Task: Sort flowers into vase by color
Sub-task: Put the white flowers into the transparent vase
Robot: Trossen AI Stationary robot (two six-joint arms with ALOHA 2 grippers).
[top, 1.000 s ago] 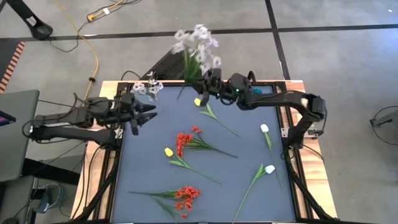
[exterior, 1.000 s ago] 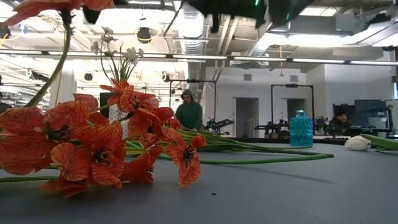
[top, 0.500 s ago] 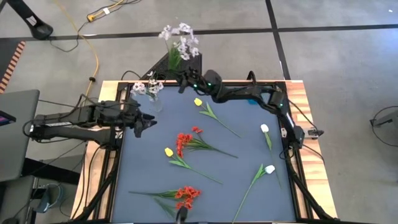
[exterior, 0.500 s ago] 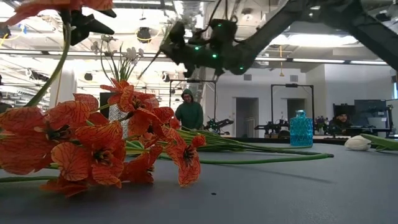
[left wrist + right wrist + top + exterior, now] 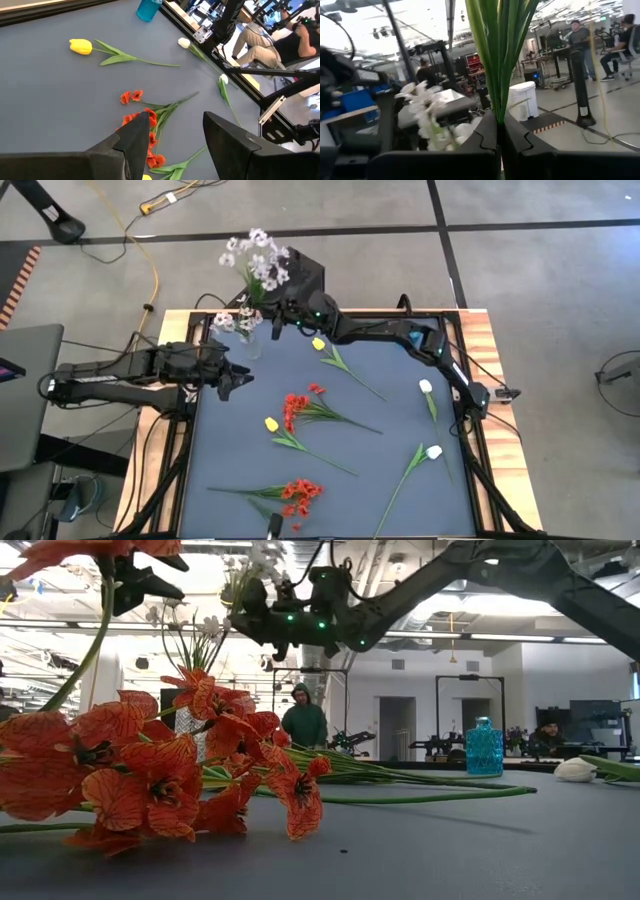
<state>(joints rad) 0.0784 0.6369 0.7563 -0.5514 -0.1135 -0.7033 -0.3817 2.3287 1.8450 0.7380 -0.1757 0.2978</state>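
1. We see the right gripper (image 5: 272,313) clamped on the green stems of the pale lilac-white sprig (image 5: 254,256), holding it over the far left corner of the table (image 5: 400,500), just beside the clear vase (image 5: 247,340), which has a few white blooms in it.
2. The left gripper (image 5: 238,378) hangs with its fingers apart and nothing between them, near the left edge and just in front of that vase.
3. On the mat lie a yellow tulip (image 5: 318,343) near the far edge, a red cluster (image 5: 292,408) with a second yellow tulip (image 5: 270,424) beside it at the middle, two white tulips (image 5: 425,386) toward the right side, and another red cluster (image 5: 299,495) at the near edge.
4. A blue bottle (image 5: 485,748) stands at the far right corner, well apart from the work.
5. Compared with a second ago, we find the right arm has swung leftward, carrying the sprig from mid far edge to the vase corner; the left gripper has come down a little and tilted.
6. Open mat remains along the left side and at the near right; in the low view, people (image 5: 303,718) show in the room behind.
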